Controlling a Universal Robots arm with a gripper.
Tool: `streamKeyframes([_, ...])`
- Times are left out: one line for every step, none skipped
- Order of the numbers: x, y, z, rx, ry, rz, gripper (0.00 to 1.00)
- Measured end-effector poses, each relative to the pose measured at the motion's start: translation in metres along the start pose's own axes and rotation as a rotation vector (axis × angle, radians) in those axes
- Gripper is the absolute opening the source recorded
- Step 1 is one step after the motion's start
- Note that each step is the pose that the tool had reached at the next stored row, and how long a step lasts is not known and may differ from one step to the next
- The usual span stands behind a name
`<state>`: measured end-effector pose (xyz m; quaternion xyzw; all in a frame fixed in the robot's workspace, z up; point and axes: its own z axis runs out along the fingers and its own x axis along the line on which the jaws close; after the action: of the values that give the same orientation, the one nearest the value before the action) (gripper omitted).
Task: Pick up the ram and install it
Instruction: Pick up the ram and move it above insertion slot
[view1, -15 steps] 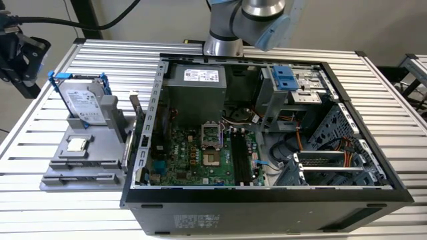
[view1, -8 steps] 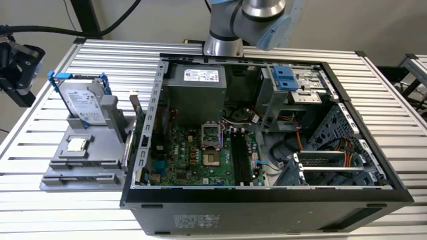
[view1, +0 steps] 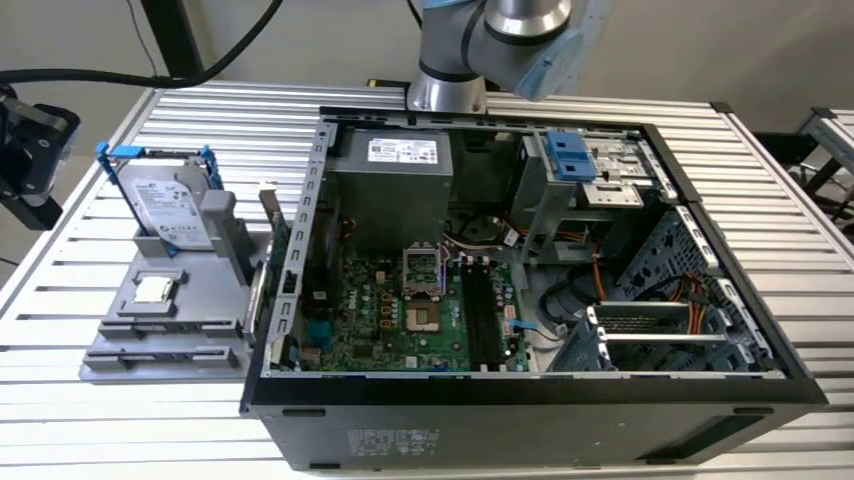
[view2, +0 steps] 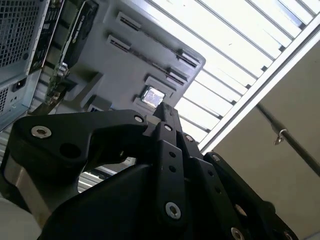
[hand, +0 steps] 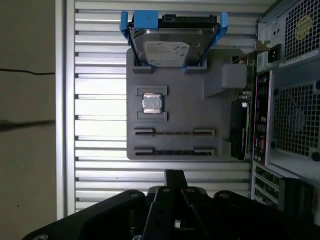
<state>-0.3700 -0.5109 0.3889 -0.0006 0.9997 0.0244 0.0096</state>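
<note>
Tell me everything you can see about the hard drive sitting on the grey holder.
The hard drive is a flat silver metal box with a white label on its face, clipped into a blue plastic frame that wraps its edges. It stands tilted, propped in the end brackets of the grey holder, which lies on the slatted table beside the open computer case. Only frame and holder touch it.

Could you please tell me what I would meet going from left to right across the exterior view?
Hard drive standing in its blue frame on the grey tray → motherboard inside the open computer case → metal drive cage at the case's far side.
</note>
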Motion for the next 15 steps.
streamKeyframes([0.0000,0.0000,0.0000,0.0000,0.0001,0.000,0.00])
streamKeyframes([0.0000,0.0000,0.0000,0.0000,0.0001,0.000,0.00])
streamKeyframes([0.0000,0.0000,0.0001,0.0000,0.0001,0.000,0.00])
streamKeyframes([0.0000,0.0001,0.0002,0.0000,0.0001,0.000,0.00])
streamKeyframes([0.0000,0.0001,0.0002,0.0000,0.0000,0.000,0.00])
streamKeyframes([0.0000,0.0001,0.0002,0.0000,0.0001,0.000,0.00])
streamKeyframes([0.0000,0.0001,0.0002,0.0000,0.0001,0.000,0.00])
streamKeyframes([0.0000,0.0001,0.0002,0.0000,0.0001,0.000,0.00])
streamKeyframes([0.0000,0.0001,0.0002,0.0001,0.0001,0.000,0.00])
streamKeyframes([0.0000,0.0001,0.0003,0.0000,0.0001,0.000,0.00])
streamKeyframes([0.0000,0.0001,0.0003,0.0000,0.0001,0.000,0.00])
streamKeyframes([0.0000,0.0001,0.0003,0.0000,0.0001,0.000,0.00])
streamKeyframes([0.0000,0.0001,0.0003,0.0000,0.0000,0.000,0.00])
streamKeyframes([0.0000,0.0001,0.0003,0.0000,0.0001,0.000,0.00])
streamKeyframes([0.0000,0.0001,0.0003,0.0000,0.0001,-0.001,0.00])
